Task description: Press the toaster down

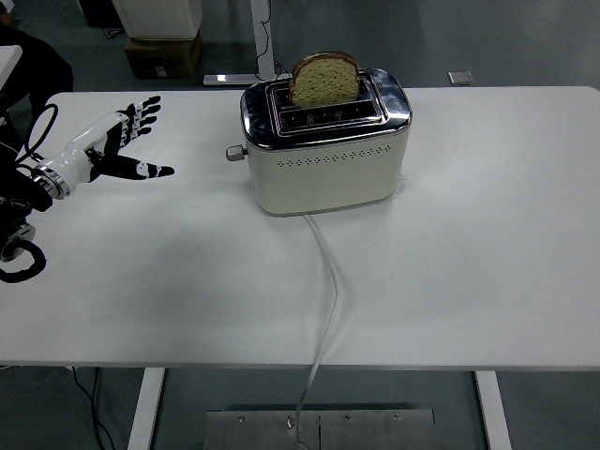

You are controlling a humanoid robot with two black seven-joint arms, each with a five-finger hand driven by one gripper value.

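A cream toaster (323,141) with a chrome top stands at about 12 o'clock on the white tabletop (487,244), a slice of bread (324,78) riding high in its rear slot and the lever knob (233,152) raised on its left end. The left robot hand (117,142) hovers at 9 o'clock, well apart from the appliance, fingers spread and holding nothing. The cord (325,309) trails toward 6 o'clock. The lever is small, and possibly slick; an off-centre push could slip off it or shove the toaster sideways instead of latching
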